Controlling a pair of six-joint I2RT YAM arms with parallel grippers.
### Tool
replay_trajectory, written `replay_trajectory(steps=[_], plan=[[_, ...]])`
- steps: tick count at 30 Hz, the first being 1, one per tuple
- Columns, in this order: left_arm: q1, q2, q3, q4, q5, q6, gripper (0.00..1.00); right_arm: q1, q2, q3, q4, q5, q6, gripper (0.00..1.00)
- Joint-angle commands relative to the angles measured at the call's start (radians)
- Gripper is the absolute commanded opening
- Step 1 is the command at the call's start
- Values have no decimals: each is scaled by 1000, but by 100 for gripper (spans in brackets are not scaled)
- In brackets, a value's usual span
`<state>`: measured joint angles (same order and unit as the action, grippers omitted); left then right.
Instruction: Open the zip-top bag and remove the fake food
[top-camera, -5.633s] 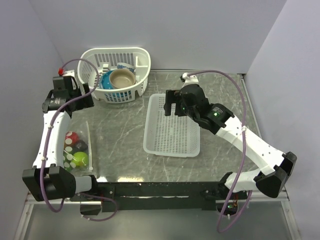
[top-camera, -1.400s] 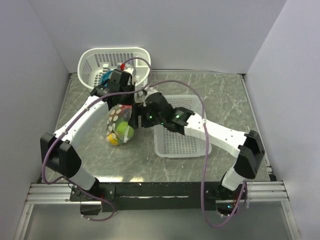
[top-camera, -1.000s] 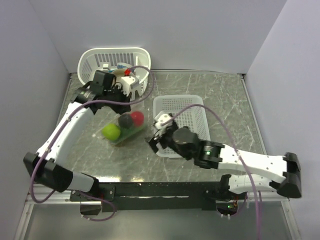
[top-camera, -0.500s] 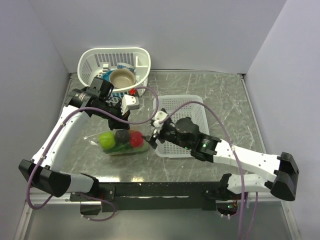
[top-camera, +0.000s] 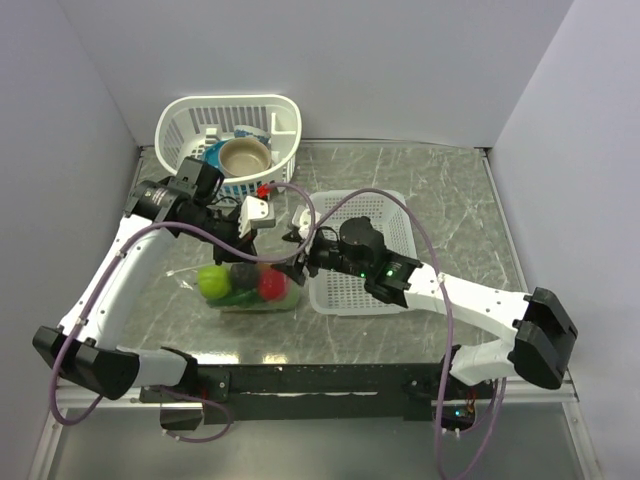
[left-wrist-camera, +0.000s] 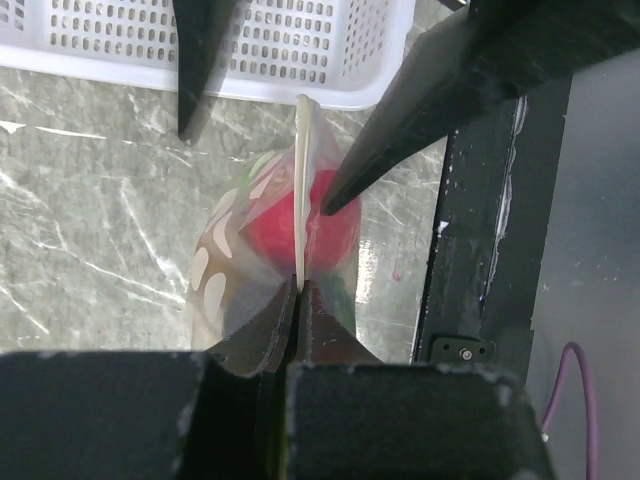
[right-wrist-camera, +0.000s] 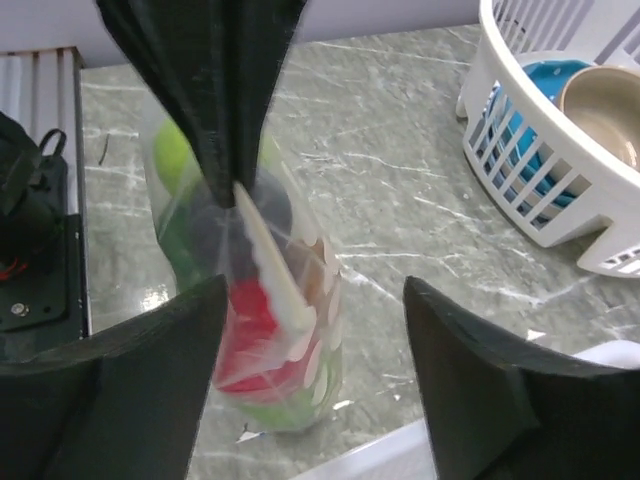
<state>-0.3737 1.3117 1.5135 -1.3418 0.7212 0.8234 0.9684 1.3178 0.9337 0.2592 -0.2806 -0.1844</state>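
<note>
We see the left gripper clenched on the zip strip of the zip-top bag, pinching its top edge and holding it upright. The right gripper is spread wide, with one finger on each side of the bag. One fingertip reaches the bag's side by the red piece; we cannot tell whether it touches.

The bag stands on a grey-green marbled table, just left of a white mesh tray and nearer than a white basket that holds a tan bowl. Pale plain walls close in the far side and both ends.

The bag is clear with white dots, its strip pressed together. The fake food inside includes a lime-green piece, a dark piece and the red one.
</note>
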Motion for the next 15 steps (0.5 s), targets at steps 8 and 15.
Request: replay_trajectory(steps=[8,15], plan=[[1,-9,25,32,57,-15,51,-19,113,160,-9,-212,65,5],[328,-58,-33,181,66,-44,99,-161,22,62,14,-72,125,0]])
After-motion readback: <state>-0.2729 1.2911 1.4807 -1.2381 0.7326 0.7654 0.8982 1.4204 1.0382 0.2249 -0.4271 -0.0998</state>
